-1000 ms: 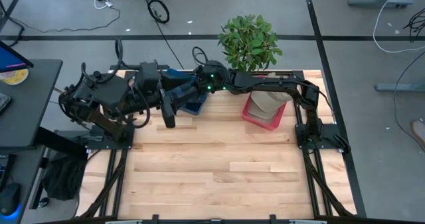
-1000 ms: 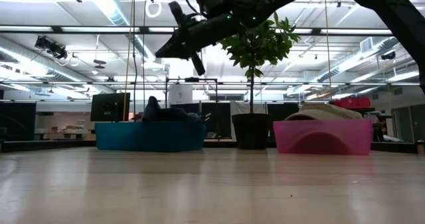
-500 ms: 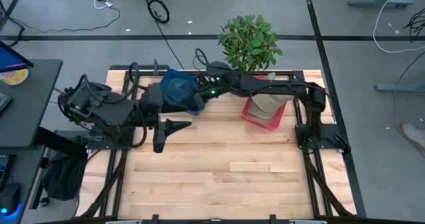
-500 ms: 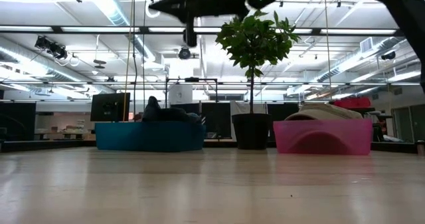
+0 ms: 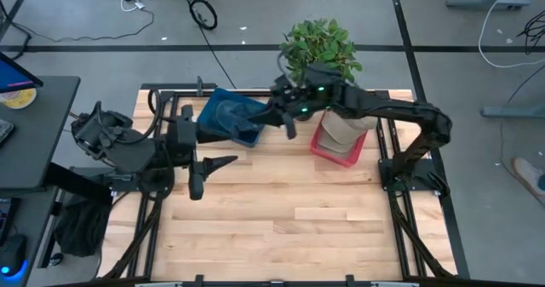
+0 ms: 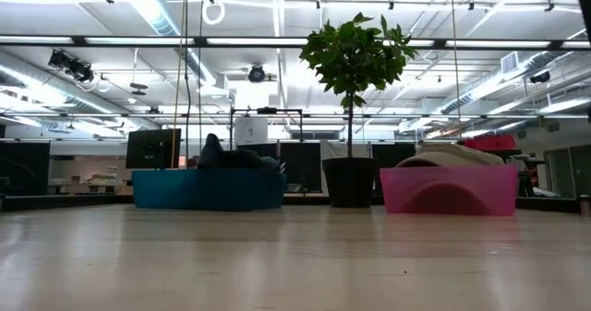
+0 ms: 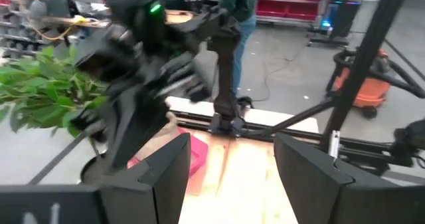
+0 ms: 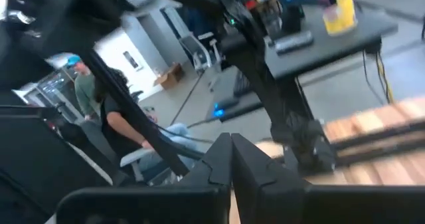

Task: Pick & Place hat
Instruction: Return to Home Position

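So, both grippers are up off the table (image 5: 281,219) and neither has anything in it. Left gripper (image 5: 215,176) hangs over the table's left side, just in front of the blue bin (image 5: 211,101). Its fingers (image 7: 166,177) are spread wide with nothing between them.

Right gripper (image 5: 274,118) is reached across from the right side and sits by the blue bin's right edge, between it and the pink bin (image 5: 328,155). Its fingers (image 8: 216,161) are pressed together, with nothing pinched.

The caps (image 5: 233,117) are in the blue bin at the back left of the table. From above they're a dark blue heap, and I honestly can't tell how many are in there. From table height a dark lump pokes up above the rim.

The pink bin holds a beige hat (image 5: 342,132) that humps up over its rim. Plant (image 5: 319,53) stands at the back, between the two bins. The low view catches hardly any of the arms, only a dark bit at the very top.
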`<control>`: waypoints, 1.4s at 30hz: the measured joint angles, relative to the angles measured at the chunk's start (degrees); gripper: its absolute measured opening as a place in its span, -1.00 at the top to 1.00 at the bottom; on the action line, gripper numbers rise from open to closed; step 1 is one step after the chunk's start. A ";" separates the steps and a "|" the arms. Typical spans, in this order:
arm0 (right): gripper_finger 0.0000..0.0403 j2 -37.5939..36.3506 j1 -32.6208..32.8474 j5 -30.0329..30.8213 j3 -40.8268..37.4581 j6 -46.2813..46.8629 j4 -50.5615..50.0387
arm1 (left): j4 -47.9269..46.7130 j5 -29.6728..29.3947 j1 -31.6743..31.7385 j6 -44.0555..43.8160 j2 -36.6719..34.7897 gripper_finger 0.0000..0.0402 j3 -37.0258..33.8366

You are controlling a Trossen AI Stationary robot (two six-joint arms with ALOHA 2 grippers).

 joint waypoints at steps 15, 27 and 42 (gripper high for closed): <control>0.94 -13.70 5.16 16.73 0.02 -8.80 -13.00 | -4.31 -5.31 -3.66 3.93 -0.74 -0.10 0.00; 0.94 -21.60 12.77 23.77 0.02 -14.59 -19.52 | 0.44 -1.24 -2.81 10.54 -0.94 -0.10 0.00; 0.94 -28.93 16.54 36.80 0.02 -20.81 -33.81 | 7.38 24.06 13.49 16.61 -1.50 -0.10 -6.71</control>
